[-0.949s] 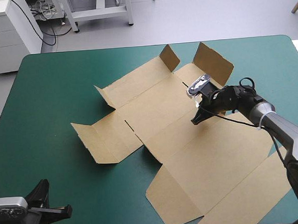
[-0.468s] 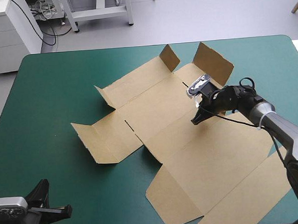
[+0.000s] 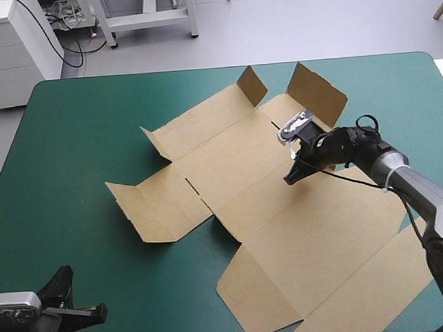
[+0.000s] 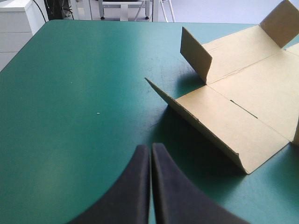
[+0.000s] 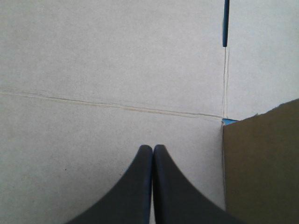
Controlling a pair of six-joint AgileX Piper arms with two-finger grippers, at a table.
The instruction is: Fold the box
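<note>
The box [image 3: 236, 161] lies mostly flat across the middle and right of the table [image 3: 78, 129], its far and left flaps tilted up. The right gripper [image 3: 288, 182], fingers pressed together, points down at the box's middle panel beside a crease. The left gripper [image 3: 101, 312], fingers also together, sits at the near left corner, well apart from the box.

The tabletop [image 3: 70, 122] wears a teal-green cover. Directly on it lies the box [image 3: 243, 161], a cut sheet of brown board spread mostly flat from the middle to the near right edge, its far and left flaps tilted up.
</note>
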